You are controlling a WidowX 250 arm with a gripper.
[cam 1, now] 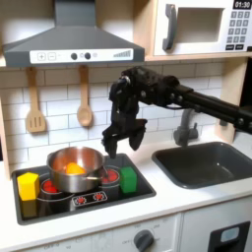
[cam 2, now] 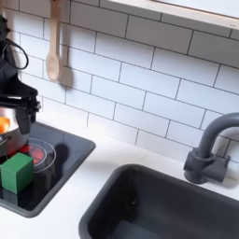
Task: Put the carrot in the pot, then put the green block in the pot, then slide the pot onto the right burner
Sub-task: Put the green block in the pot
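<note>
— Two fingers on the gripper (cam 1: 124, 140), spread wide, nothing between them. It hangs above the cooktop (cam 1: 145, 185), off the pot's rim toward the first exterior view's right.

— And the pot?

— The pot (cam 1: 75, 169) sits on the burner at the first exterior view's left. An orange-yellow shape lies inside it, the carrot (cam 1: 74, 168), though its green end cannot be made out.

— Green block?

— The green block (cam 1: 128, 179) stands on the cooktop at the first exterior view's right, just beside the pot, near the front edge. In the second exterior view the green block (cam 2: 16, 172) is at the lower left, next to the red ring of the right burner (cam 2: 41, 153).

— Anything else nearby?

— A yellow block (cam 1: 29, 184) at the cooktop's edge on the first exterior view's left. Two wooden utensils (cam 1: 85, 97) hang on the white tile wall. A dark sink (cam 1: 212, 163) with a grey faucet (cam 2: 207, 149) lies just right of the cooktop.

— Writing?

— The microwave (cam 1: 202, 27) display reads "01:30". The rest is too small.
</note>
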